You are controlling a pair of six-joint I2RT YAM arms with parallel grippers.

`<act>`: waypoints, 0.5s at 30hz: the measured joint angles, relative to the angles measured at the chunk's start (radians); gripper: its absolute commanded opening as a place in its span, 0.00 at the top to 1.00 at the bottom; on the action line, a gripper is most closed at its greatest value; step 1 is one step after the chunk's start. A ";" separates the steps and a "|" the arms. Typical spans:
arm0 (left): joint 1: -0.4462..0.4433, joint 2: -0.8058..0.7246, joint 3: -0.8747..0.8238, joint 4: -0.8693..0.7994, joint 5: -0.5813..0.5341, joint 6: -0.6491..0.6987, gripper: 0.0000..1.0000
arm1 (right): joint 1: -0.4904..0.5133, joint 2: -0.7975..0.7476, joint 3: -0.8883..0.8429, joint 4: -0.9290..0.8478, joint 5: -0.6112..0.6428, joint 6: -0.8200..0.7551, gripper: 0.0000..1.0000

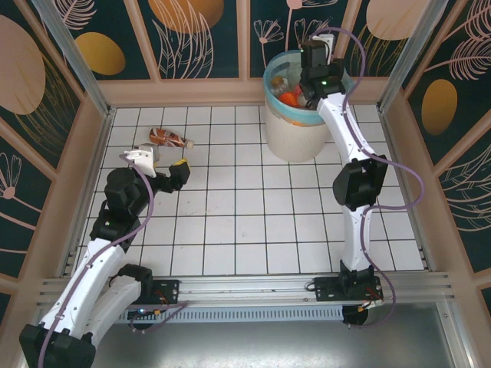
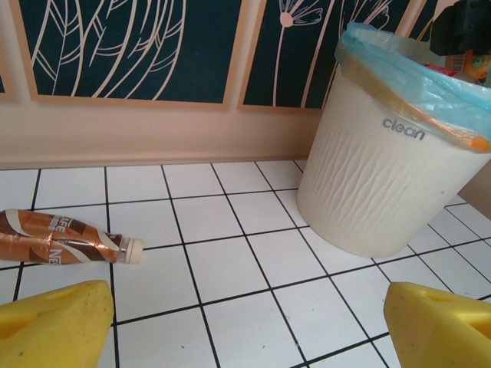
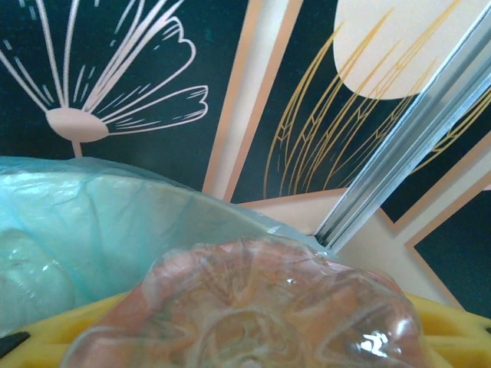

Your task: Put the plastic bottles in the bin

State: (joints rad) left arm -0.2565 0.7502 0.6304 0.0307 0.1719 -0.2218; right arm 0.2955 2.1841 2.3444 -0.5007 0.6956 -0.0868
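The bin [image 2: 376,184] is coloured white, with thin wavy lines down its side and a grey word printed on it. Its bag [image 2: 406,69] is light blue. The brown bottle [image 2: 65,238] is wrapped in shiny brown and white and topped with a whitish cap. The table [image 2: 230,268] is covered in white squares edged with black lines. The walls [image 2: 115,46] are painted dark blue-green with pale plant shapes. The left fingers [image 2: 54,326] and right fingers [image 3: 453,322] are coloured yellow. The clear bottle [image 3: 253,307] seems tinted pinkish, seen very close.
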 measured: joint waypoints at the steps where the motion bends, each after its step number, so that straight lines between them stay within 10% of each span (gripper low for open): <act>1: 0.000 0.003 0.000 0.000 0.000 0.000 0.09 | -0.007 0.006 0.017 -0.020 -0.011 0.012 0.48; 15: 0.000 0.017 0.002 -0.013 -0.016 0.001 0.09 | -0.016 0.031 0.130 -0.199 -0.192 0.096 0.16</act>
State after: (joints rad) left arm -0.2565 0.7670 0.6323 0.0174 0.1558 -0.2211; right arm 0.2790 2.2150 2.4744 -0.6998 0.5034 0.0090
